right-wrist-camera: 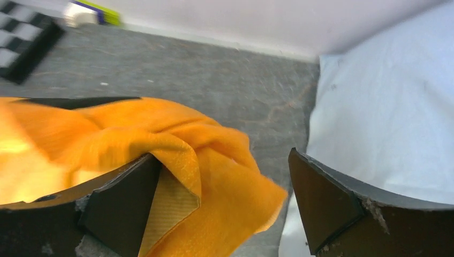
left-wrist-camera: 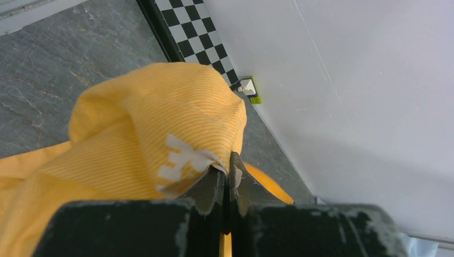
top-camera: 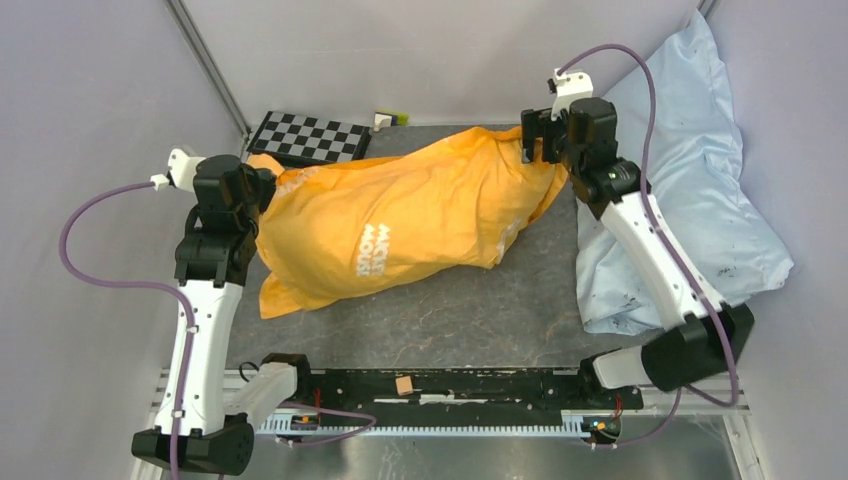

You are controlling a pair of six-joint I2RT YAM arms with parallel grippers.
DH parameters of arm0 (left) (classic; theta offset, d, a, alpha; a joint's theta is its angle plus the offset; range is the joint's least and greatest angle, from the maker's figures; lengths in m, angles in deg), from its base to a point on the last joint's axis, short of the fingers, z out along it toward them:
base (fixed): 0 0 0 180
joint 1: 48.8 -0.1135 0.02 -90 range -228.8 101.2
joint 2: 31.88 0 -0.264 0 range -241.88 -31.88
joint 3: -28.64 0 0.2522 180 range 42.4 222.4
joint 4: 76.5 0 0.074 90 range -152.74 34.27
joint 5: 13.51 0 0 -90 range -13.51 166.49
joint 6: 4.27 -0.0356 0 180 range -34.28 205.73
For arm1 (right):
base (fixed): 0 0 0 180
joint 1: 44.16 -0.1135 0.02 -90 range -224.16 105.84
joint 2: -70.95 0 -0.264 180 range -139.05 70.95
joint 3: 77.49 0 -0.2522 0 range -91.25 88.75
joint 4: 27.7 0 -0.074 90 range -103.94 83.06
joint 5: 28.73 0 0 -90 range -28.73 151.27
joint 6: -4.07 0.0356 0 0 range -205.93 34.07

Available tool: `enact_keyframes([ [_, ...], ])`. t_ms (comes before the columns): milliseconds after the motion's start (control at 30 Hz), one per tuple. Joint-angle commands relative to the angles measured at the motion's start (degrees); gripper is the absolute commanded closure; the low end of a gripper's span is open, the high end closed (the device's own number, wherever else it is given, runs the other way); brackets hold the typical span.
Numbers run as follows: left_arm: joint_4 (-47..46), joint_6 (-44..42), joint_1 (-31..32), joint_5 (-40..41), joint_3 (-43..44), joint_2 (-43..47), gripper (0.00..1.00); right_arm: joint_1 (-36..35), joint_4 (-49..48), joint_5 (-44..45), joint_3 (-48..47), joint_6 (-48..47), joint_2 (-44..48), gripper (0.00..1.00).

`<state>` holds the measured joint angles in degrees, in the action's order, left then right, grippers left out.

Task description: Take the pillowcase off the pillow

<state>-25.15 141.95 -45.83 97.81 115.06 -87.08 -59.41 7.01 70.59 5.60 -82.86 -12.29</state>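
Note:
The orange pillowcase (top-camera: 400, 225) hangs in the air over the middle of the grey table, white lettering on top. The pillow is not inside it. My left gripper (top-camera: 264, 192) is at the case's left end, shut on a pinch of striped orange cloth (left-wrist-camera: 150, 134) right at the tips (left-wrist-camera: 229, 170). At the right end my right gripper (top-camera: 535, 150) stands open. A loose fold of the pillowcase (right-wrist-camera: 214, 176) hangs between its jaws, resting against the left finger (right-wrist-camera: 123, 203) and apart from the right one (right-wrist-camera: 321, 198).
A pale blue pillow (top-camera: 690, 190) lies against the right wall, close beside my right arm (right-wrist-camera: 385, 107). A checkerboard (top-camera: 310, 138) and a small white-and-green block (top-camera: 390, 119) sit at the back. Walls close in on the left, back and right.

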Motion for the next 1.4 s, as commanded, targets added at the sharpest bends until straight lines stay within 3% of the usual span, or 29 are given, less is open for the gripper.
enact_keyframes([
  [0,-1.81,-2.98,-0.32,1.73,-0.42,1.1,0.98,-8.8,-3.02,-3.89,1.27,-4.66,10.97,0.02],
  [233,-2.08,-4.28,-0.24,-0.78,-0.5,1.15,0.98,-14.11,-1.7,-4.96,2.05,-5.02,17.39,0.02],
  [400,-2.1,-5.63,-0.28,-0.23,-1.28,1.83,0.98,-17.14,-1.02,-23.26,9.2,-4.79,21.28,0.02],
  [467,-2.1,-6.16,-0.29,0.42,-1.3,1.65,0.98,-22.74,2.1,-24.27,11.08,-6.32,21.33,0.02],
  [567,-2.1,-6.11,-0.27,0.48,-1.37,0.55,0.98,-32.85,4.97,-17.72,13.63,-9.05,20.91,0.02],
  [700,-2.88,-6.57,-0.31,1.19,-2.04,-2.24,0.98,-40.66,0.59,-9.79,18.86,-8.27,20.82,0.02],
  [800,-2.88,-6.5,-0.29,1.71,-2.18,-5.0,0.98,-44.43,0.34,-0.63,17.95,-8.26,17.07,0.02],
  [967,-2.34,-4.77,-0.76,0.72,-1.98,-8.9,0.97,-44.58,-3.01,11.26,15.29,-8.41,9.24,0.02],
  [1100,-3.22,-3.8,-2.23,-0.73,-2.99,-7.77,0.79,-40.59,-3.81,11.71,9.77,-7.64,1.13,0.03],
  [1267,-4.07,-8.58,-2.52,1.21,-2.33,-3.18,0.2,-32.14,-7.22,5.38,1.75,-4.59,-7.69,0.04],
  [1367,-2.09,-12.04,-2.52,3.18,0.02,-1.19,0.02,-27.41,-7.61,1.21,-4.8,-3.16,-14.05,0.02],
])
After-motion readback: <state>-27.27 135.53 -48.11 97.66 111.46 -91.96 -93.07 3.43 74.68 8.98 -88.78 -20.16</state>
